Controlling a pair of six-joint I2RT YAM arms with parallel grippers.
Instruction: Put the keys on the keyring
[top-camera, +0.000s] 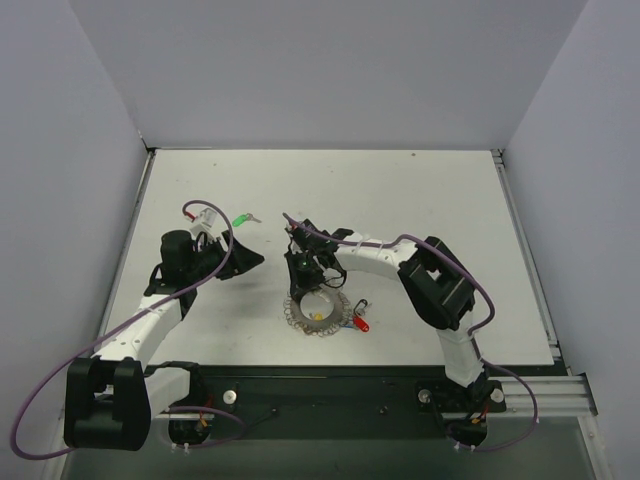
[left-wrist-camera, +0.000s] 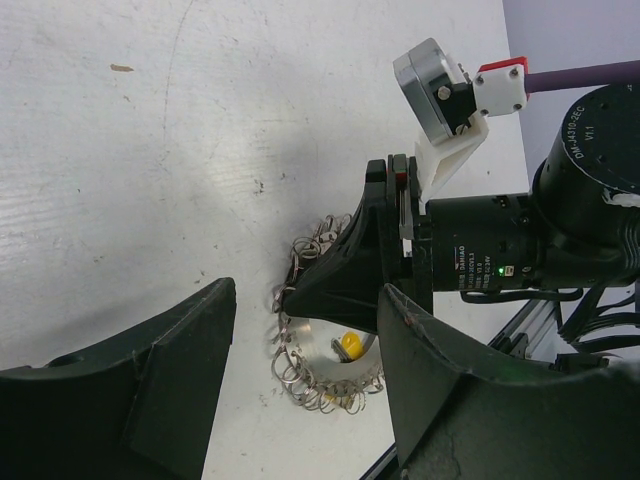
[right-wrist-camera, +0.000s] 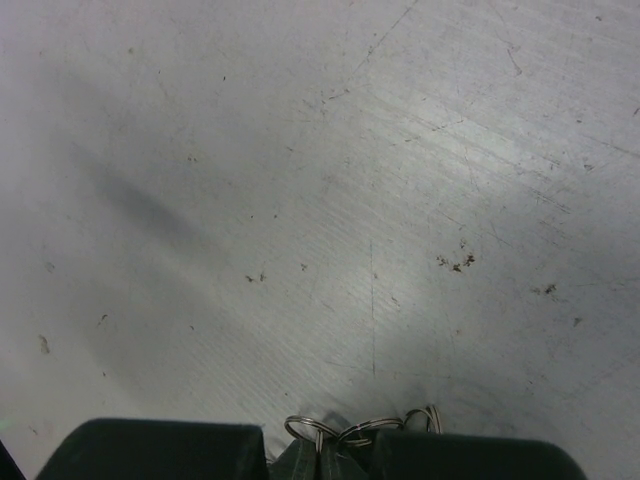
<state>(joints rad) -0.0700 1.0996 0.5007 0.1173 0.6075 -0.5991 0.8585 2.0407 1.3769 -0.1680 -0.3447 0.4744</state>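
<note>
While the right gripper (right-wrist-camera: 322, 452) is pressed together on the far rim of the ring (top-camera: 318, 312), the ring lies flat on the table (top-camera: 430, 200) – a yellow key (top-camera: 318, 316) inside it, a red key (top-camera: 360, 323) just right. The green key (top-camera: 241, 219) lies just beyond the left gripper (top-camera: 248, 256), long axis roughly left-right, so the left arm is nearer. That gripper hangs spread and empty; the right arm reaches in from the right, wrist tipped down.
</note>
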